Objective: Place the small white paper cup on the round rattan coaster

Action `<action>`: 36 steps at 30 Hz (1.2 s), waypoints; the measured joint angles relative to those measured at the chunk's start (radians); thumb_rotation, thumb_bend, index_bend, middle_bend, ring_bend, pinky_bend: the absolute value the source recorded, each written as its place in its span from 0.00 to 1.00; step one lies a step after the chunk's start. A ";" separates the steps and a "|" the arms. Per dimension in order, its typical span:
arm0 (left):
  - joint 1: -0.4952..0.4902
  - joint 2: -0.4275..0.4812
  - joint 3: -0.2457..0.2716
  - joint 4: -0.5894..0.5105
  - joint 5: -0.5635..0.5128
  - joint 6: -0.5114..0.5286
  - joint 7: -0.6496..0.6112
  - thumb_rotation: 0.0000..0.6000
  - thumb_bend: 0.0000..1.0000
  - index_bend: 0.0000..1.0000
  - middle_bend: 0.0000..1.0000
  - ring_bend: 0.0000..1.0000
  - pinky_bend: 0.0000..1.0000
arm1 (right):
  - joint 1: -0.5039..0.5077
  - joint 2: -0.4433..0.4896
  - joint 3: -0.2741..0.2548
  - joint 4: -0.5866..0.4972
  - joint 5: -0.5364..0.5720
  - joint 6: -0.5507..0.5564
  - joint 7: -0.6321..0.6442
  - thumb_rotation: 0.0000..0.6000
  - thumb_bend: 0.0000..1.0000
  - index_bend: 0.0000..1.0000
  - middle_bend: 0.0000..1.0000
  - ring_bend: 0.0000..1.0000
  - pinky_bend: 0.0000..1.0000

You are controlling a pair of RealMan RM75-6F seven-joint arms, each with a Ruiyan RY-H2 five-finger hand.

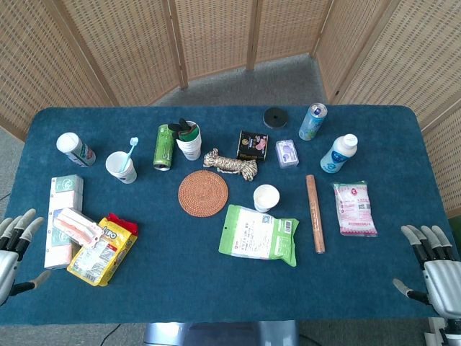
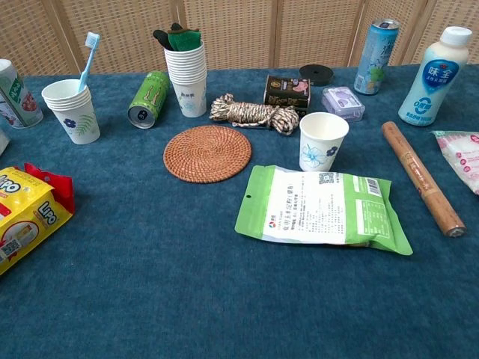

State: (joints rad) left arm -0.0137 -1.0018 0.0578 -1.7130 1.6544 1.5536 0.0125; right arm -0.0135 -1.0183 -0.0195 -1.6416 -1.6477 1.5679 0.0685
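Note:
The small white paper cup [image 1: 265, 197] [image 2: 322, 141] with a blue flower print stands upright on the blue cloth, just right of the round rattan coaster [image 1: 203, 192] [image 2: 207, 152]. Nothing rests on the coaster. My left hand [image 1: 14, 245] hovers at the table's near left corner with fingers apart and nothing in it. My right hand [image 1: 431, 259] sits at the near right corner, likewise spread and holding nothing. Neither hand shows in the chest view.
A green pouch [image 1: 259, 234] lies in front of the cup, a coiled rope [image 1: 230, 165] behind the coaster, a wooden roller [image 1: 315, 213] to the right. A cup stack [image 2: 187, 78], a green can [image 2: 148, 99], a toothbrush cup [image 2: 72, 111], bottles and snack packs ring the area.

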 measured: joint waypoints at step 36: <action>0.005 0.020 0.002 -0.028 -0.009 -0.009 -0.011 1.00 0.21 0.00 0.00 0.00 0.00 | 0.341 -0.236 0.140 -0.044 0.065 -0.372 -0.144 1.00 0.00 0.00 0.00 0.00 0.14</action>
State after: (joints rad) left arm -0.0092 -0.9814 0.0603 -1.7409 1.6451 1.5444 0.0010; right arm 0.3276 -1.2541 0.1201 -1.6853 -1.5828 1.1963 -0.0756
